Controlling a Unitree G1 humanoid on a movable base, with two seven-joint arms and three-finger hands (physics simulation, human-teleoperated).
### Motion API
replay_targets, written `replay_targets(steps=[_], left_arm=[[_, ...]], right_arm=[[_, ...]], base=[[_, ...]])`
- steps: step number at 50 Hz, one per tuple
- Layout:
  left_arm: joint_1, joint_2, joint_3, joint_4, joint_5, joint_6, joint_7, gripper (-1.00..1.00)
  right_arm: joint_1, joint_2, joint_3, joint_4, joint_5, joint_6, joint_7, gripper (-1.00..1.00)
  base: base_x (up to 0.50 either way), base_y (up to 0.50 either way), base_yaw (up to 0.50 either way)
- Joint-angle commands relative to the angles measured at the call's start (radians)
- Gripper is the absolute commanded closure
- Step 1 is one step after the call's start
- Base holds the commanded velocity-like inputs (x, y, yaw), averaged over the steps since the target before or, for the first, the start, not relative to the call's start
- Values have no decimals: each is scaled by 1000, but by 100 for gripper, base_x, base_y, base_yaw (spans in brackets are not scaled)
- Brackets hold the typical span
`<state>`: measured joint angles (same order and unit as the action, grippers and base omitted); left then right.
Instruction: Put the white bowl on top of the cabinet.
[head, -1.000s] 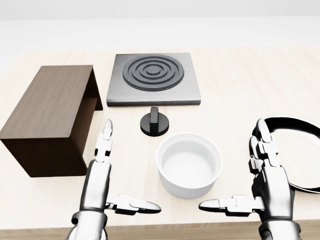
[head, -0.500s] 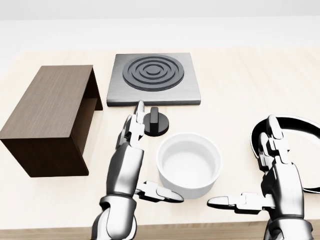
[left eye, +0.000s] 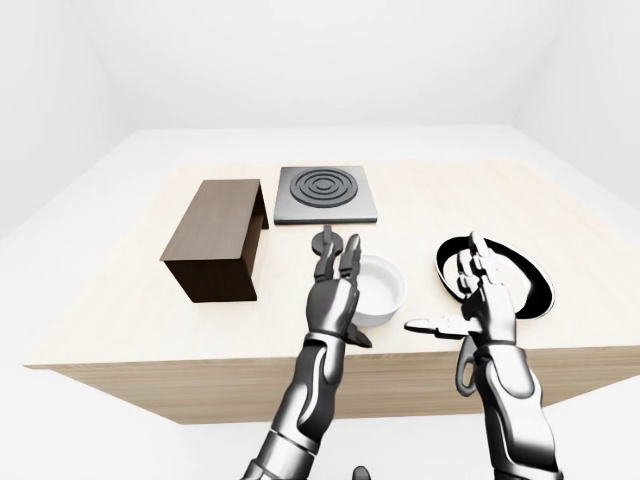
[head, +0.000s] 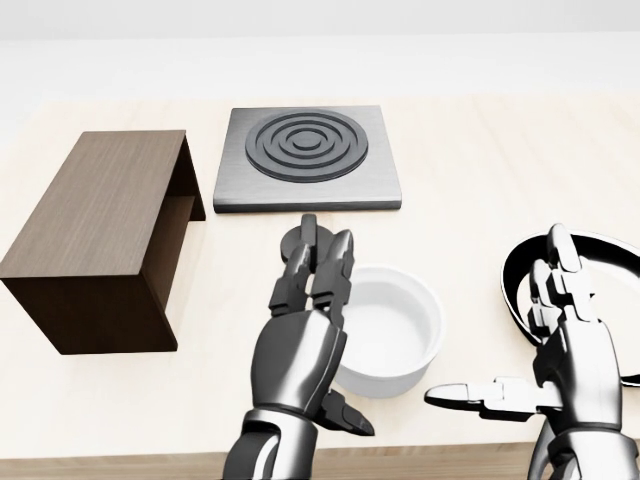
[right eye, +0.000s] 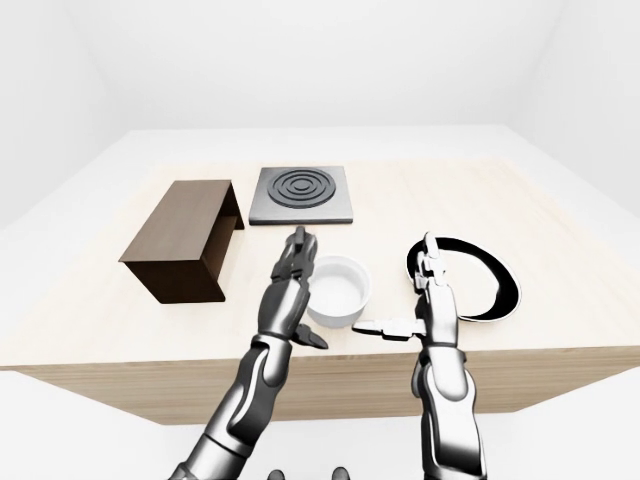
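Pale wood is what I see across the surface (head: 470, 170), and the white bowl (head: 395, 330) sits on it near the bottom edge of the head view, a little right of centre. Nothing is inside the bowl that I can see. My left hand (head: 300, 345) stands against the bowl's left side with its fingers (head: 320, 265) stretched straight and the thumb pointing low toward the right; it is spread, not closed on anything, and covers part of the rim. My right hand (head: 565, 350) is also spread wide, thumb pointing left toward the bowl but apart from it, with bare surface between them.

The brown cabinet (head: 100, 230) lies at the left of the head view, well apart from the bowl, its flat top bare and its open side facing right. Between cabinet and bowl I have an open strip of surface. The grey stove plate (head: 305, 160) lies toward the top, with a black knob (head: 300, 240) just below it, partly hidden by my left fingers. A black pan (left eye: 520, 275) rests at the right, behind my right hand, and looks empty
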<state>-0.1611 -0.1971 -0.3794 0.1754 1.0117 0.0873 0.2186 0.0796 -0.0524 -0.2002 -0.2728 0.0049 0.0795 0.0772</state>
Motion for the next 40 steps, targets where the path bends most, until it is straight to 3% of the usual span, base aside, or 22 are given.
replay_targets(steps=[1,8,14,20,40], left_arm=[[7,-25,-30,25,149,0,-5,-100],[-2,-42,-41,25,198,0,-9,-100],[-1,-72,-69,23,302,0,23,-100],[-40,-91,-43,42,353,0,33,-100],[-135,-111,8,295,344,0,88,-100]], right_arm=[[-7,-3,-8,-1,8,8,-1,-100],[-9,-6,-14,-9,14,8,-1,-100],[-23,-11,-17,12,15,8,-7,-100],[-15,-11,-24,-9,26,8,-2,-100],[-26,-20,-55,-34,54,8,-2,-100]], base=[[0,0,0],[0,0,0],[0,0,0],[0,0,0],[0,0,0]])
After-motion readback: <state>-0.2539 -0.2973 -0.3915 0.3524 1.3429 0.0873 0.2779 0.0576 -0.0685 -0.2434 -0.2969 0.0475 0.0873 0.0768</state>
